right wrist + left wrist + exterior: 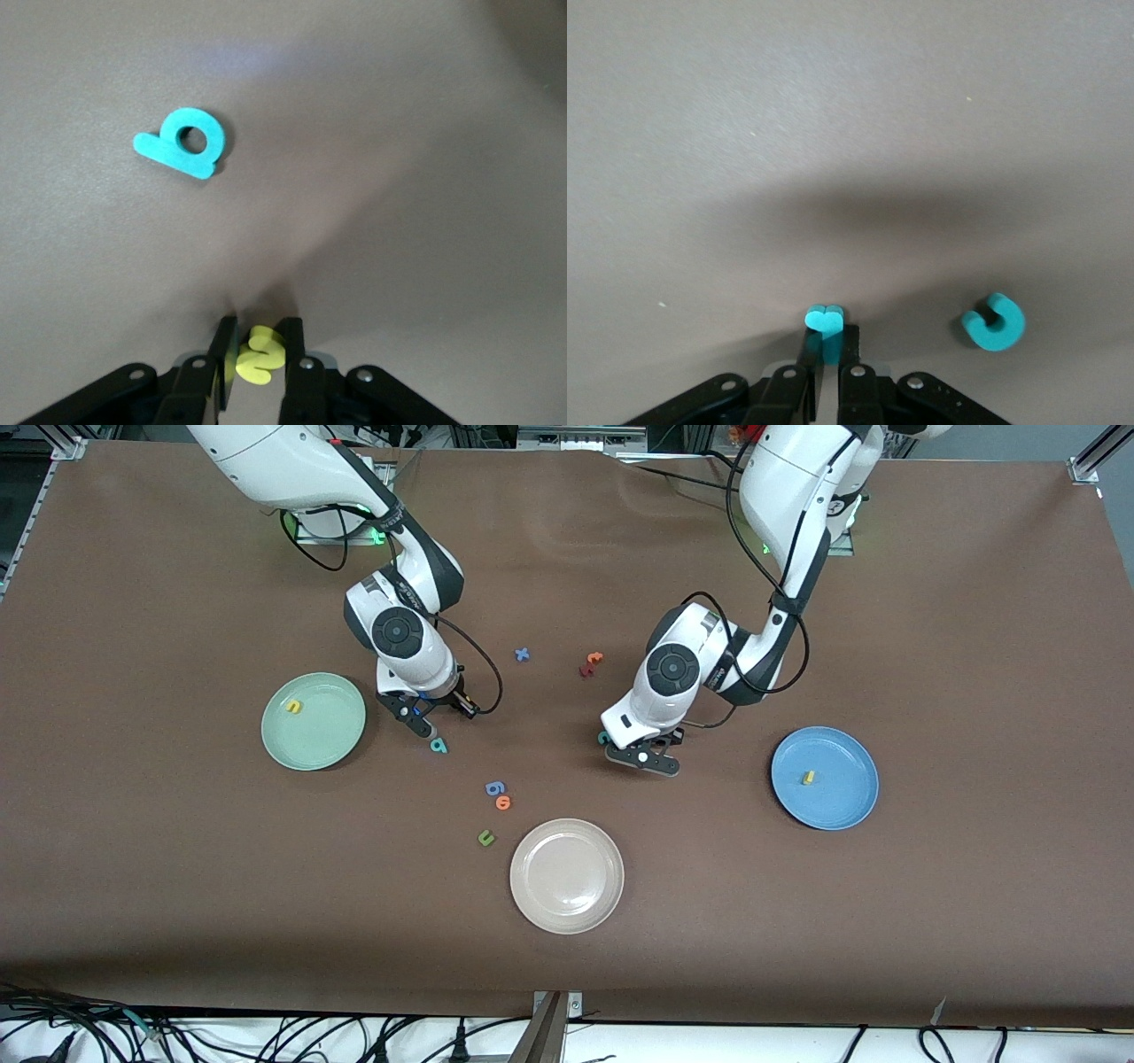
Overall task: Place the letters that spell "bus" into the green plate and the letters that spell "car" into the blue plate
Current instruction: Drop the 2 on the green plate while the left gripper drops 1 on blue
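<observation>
My right gripper [260, 326] is shut on a yellow "s" [259, 354], low over the table beside the green plate [337, 735]. A teal "b" [183, 142] lies flat close by [438, 745]. A yellow "u" [293, 707] lies in the green plate. My left gripper [830, 329] is shut on a teal letter [825, 319] seen edge-on, its shape hidden. It is low over the table's middle [651, 762]. A teal "c" [993, 321] lies beside it [603, 737]. The blue plate [842, 806] holds a yellow "a" [808, 778].
A beige plate [566, 903] sits nearer the front camera than both grippers. A blue "g" [495, 787], an orange "o" [503, 802] and a dark green "u" [485, 837] lie beside it. A blue "x" [522, 654] and red and orange letters [591, 664] lie between the arms.
</observation>
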You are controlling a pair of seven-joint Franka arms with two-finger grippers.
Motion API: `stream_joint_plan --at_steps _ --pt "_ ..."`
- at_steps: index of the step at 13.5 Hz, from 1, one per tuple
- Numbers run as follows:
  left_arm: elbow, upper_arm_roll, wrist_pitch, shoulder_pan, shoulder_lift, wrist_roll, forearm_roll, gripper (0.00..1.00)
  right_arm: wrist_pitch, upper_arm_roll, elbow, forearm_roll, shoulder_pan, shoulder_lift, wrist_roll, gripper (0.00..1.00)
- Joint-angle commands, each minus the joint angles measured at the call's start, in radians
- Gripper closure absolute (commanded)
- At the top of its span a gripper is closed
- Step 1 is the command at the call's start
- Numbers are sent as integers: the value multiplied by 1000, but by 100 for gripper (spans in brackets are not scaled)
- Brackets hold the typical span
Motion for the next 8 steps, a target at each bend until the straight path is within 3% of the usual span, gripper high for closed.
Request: stream_joint_plan --at_steps 1,3,5,8 --pt "-13 2 -39 75 -48 127 16 100 -220 -18 91 -7 -5 -54 -41 98" --pt "-13 12 -116 115 -93 209 16 100 -409 -46 177 2 -19 -74 -130 98" --pt "-13 20 -208 186 -139 331 18 100 -495 -81 197 29 -56 -111 -278 98" --pt "-14 18 -306 328 -196 541 56 100 -555 -215 191 85 -73 -139 -588 98"
